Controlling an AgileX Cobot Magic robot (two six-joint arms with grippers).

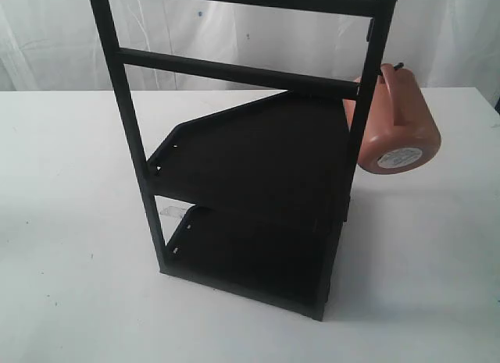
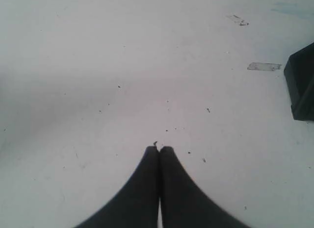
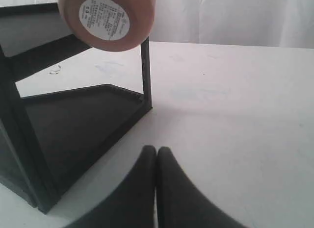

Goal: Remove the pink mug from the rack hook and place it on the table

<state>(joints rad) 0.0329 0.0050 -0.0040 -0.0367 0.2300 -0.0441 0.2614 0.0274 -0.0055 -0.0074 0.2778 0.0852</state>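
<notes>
The pink mug hangs by its handle from the rack hook on the right post of the tall black rack, its white-stickered base facing outward. From the right wrist, the pink mug shows base-on, high beside the rack's post. My right gripper is shut and empty, low over the white table, well short of the mug. My left gripper is also shut with nothing in it, above bare table. Neither gripper appears in the exterior view.
The rack has two black shelves and a top crossbar. A corner of the rack's base shows in the left wrist view, with a tape scrap beside it. A white curtain hangs behind the table.
</notes>
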